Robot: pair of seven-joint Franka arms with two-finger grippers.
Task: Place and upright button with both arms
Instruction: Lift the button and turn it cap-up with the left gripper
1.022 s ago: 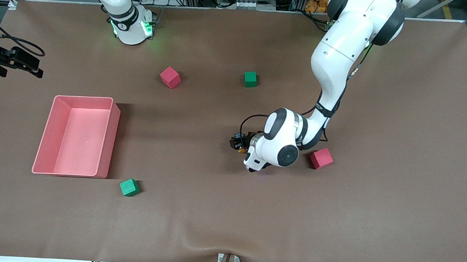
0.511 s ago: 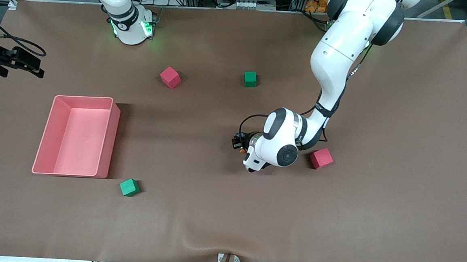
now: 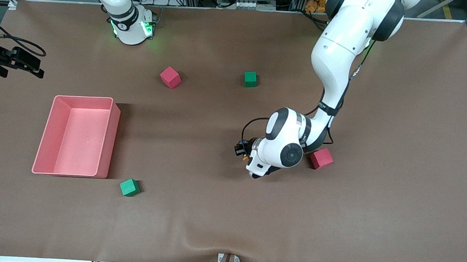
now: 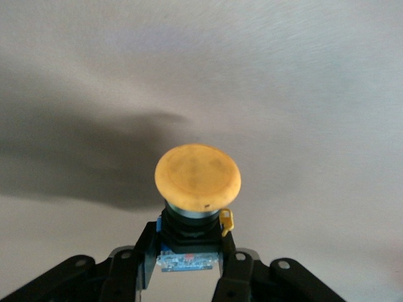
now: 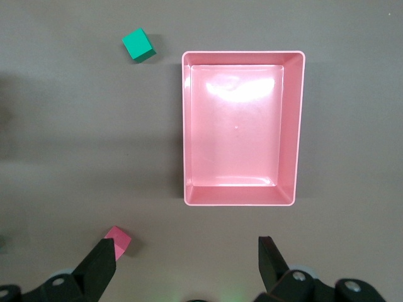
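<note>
a green cube sits nearest the front camera, with the pink tray beside it and a little farther. my left pincer is clamped on the button, low over the middle of the desk next to a red cube. my right pincer waits spread wide above the tray.

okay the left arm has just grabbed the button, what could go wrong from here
1. The left gripper pinches only the button's dark base, with the wide orange cap overhanging, so it may twist or slip.
2. A red cube lies close beside the left arm's wrist; swinging might knock it.
3. The right gripper, open, waits over the pink tray.
</note>
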